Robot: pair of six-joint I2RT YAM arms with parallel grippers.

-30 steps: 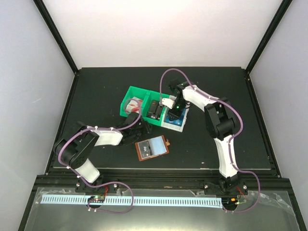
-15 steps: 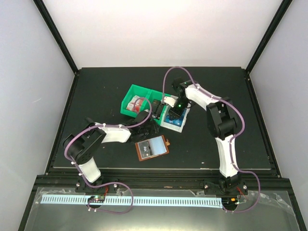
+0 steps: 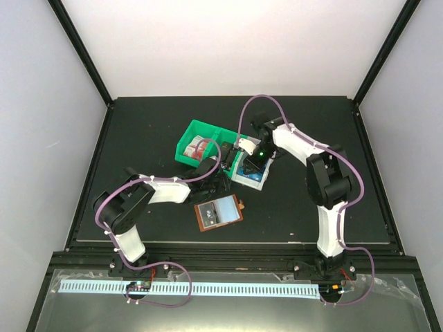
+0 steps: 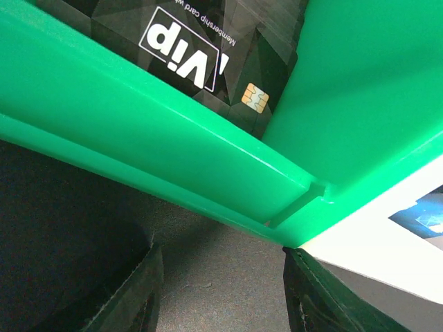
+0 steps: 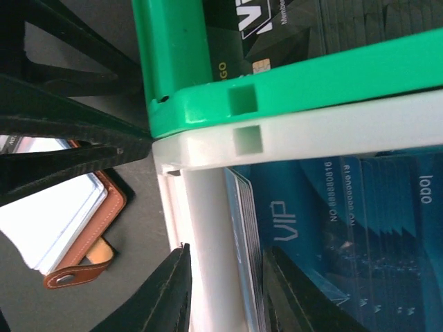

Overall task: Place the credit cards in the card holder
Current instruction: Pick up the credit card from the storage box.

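The card holder [image 3: 219, 211] lies open on the mat, brown leather with a snap tab [image 5: 76, 235]. Red-and-white credit cards [image 3: 198, 148] sit in the green bin [image 3: 181, 143]. Black VIP cards [image 4: 194, 48] fill its other compartment. Blue cards [image 5: 332, 228] stand stacked in the white bin [image 5: 208, 228]. My left gripper [image 4: 221, 294] is open over bare mat, just outside the green bin's near wall [image 4: 173, 152]. My right gripper [image 5: 225, 290] is part-way open, one finger outside the white bin's wall, the other over the blue stack.
The green [image 5: 173, 69] and white bins stand side by side, touching, at mid-table [image 3: 249, 181]. The left gripper [image 3: 220, 177] lies low between the bins and the card holder. The right gripper [image 3: 251, 159] hangs over the white bin. The black mat stretches on all sides.
The left arm has reached rightward, up to the green bin's near wall. The right arm's elbow has swung out to the right while its gripper stayed over the white bin.
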